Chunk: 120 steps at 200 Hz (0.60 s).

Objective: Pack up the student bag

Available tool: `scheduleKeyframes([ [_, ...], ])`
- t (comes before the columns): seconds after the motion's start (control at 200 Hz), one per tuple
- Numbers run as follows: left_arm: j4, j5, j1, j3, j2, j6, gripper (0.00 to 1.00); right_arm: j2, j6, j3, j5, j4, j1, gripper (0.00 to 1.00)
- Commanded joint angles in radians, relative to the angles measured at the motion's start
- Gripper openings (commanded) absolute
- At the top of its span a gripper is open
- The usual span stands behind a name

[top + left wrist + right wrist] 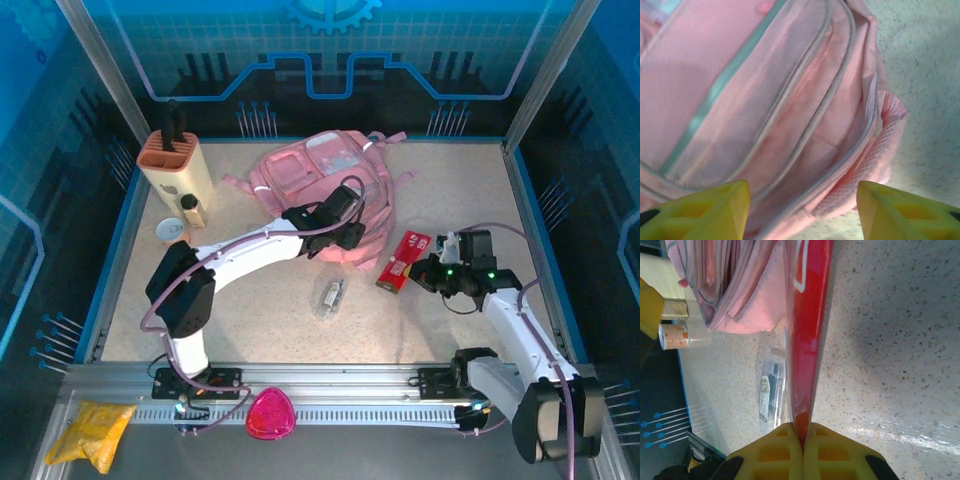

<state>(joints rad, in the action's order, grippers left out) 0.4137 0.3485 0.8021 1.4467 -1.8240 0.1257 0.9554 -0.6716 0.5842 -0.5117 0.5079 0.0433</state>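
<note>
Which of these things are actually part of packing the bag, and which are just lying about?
Part of the job:
- pink backpack
- red packet, pinched in the right gripper
- left gripper, open over the backpack
- probably the small clear packet

Seemingly lying about:
- beige holder
- small bottle
- white disc
- yellow pouch and pink object, off the table's near edge

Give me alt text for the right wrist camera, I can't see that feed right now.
The right pincer is shut on the edge of a flat red packet, seen edge-on against the speckled table. To its left are a clear wrapped item, a small orange-labelled jar and the pink student bag.
</note>
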Motion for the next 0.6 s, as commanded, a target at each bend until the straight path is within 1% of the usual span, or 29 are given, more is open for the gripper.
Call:
scheduleKeyframes([
  [0.0, -0.001, 0.033, -0.004, 0.045, -0.066, -0.233, 0.64, 0.02, 0.029, 0.046, -0.054, 0.022, -0.035, 0.0],
  [0.075, -0.026, 0.052, -0.009, 0.064, -0.105, -0.276, 0.66, 0.037, 0.028, 0.055, -0.062, 0.009, -0.043, 0.0],
  [0.135, -0.036, 0.082, -0.023, 0.091, -0.141, -0.278, 0.67, 0.049, 0.024, 0.059, -0.069, -0.001, -0.046, 0.0],
  [0.2, -0.014, 0.066, -0.044, 0.138, -0.181, -0.264, 0.64, 0.057, 0.023, 0.061, -0.077, -0.014, -0.049, 0.0],
  [0.305, -0.038, 0.044, -0.061, 0.158, -0.22, -0.27, 0.62, 0.07, 0.02, 0.061, -0.078, -0.027, -0.052, 0.0],
  [0.365, -0.041, 0.044, -0.067, 0.171, -0.239, -0.273, 0.59, 0.075, 0.017, 0.06, -0.081, -0.033, -0.052, 0.0],
  [0.485, -0.039, 0.076, -0.079, 0.203, -0.269, -0.271, 0.49, 0.084, 0.014, 0.06, -0.086, -0.043, -0.054, 0.0],
  [0.535, -0.048, 0.068, -0.083, 0.207, -0.274, -0.267, 0.44, 0.088, 0.016, 0.064, -0.087, -0.044, -0.053, 0.0],
  [0.595, -0.068, 0.055, -0.085, 0.204, -0.278, -0.269, 0.43, 0.092, 0.017, 0.068, -0.086, -0.041, -0.056, 0.0],
])
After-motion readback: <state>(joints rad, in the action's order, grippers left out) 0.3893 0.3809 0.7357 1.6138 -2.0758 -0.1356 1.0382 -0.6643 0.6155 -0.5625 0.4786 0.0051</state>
